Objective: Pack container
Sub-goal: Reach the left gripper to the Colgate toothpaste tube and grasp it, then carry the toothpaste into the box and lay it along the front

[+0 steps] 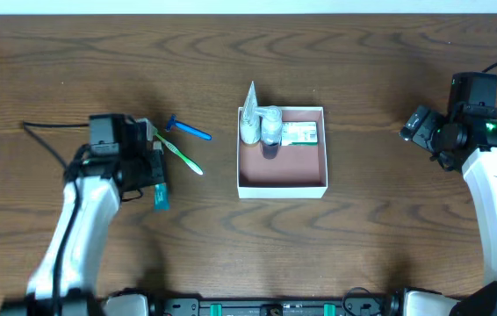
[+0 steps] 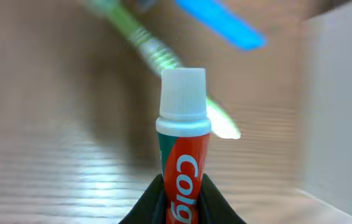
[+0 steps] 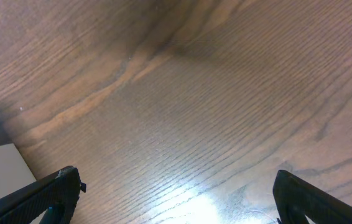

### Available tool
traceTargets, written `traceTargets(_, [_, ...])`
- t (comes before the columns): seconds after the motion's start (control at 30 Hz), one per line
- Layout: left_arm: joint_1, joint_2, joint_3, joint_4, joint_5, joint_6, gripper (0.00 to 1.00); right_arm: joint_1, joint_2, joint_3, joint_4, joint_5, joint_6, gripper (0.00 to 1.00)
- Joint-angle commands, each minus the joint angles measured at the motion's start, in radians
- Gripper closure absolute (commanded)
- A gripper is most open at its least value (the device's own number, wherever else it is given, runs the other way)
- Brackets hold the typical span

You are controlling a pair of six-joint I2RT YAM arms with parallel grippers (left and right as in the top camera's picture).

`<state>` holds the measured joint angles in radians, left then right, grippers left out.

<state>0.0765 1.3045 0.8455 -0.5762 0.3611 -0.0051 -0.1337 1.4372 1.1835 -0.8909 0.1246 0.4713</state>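
The container (image 1: 282, 184) is a square white-walled box with a reddish-brown floor at the table's middle. In its far part lie a white tube (image 1: 249, 118), a small bottle (image 1: 270, 130) and a green-and-white carton (image 1: 300, 133). My left gripper (image 1: 156, 173) is left of the box and shut on a red Colgate toothpaste tube (image 2: 183, 149) with a white cap, whose teal end shows in the overhead view (image 1: 161, 200). The left wrist view shows the box wall (image 2: 338, 106) on the right. My right gripper (image 1: 414, 125) is open and empty, right of the box, over bare wood (image 3: 176, 199).
A green toothbrush (image 1: 178, 151) and a blue razor (image 1: 187, 129) lie on the table between my left gripper and the box; both show blurred in the left wrist view, toothbrush (image 2: 154, 51) and razor (image 2: 222, 23). A box corner (image 3: 2, 168) shows in the right wrist view.
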Motion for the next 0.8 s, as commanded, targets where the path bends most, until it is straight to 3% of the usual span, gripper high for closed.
traceTargets(0.0, [-0.028, -0.127, 0.045, -0.015, 0.178, 0.065, 0.84, -0.007, -0.018, 0.013, 0.001, 0.006, 0.006, 0.01])
traceTargets(0.33, [-0.318, -0.382, 0.045, -0.002, 0.145, 0.088, 0.84, -0.007, -0.018, 0.013, 0.001, 0.006, 0.006, 0.01])
traceTargets(0.57, [-0.573, -0.342, 0.045, 0.018, -0.108, 0.092, 0.84, -0.007, -0.018, 0.013, 0.001, 0.006, 0.006, 0.01])
traceTargets(0.77, [-0.746, -0.246, 0.045, 0.153, -0.238, 0.161, 0.84, -0.007, -0.018, 0.013, 0.001, 0.006, 0.006, 0.01])
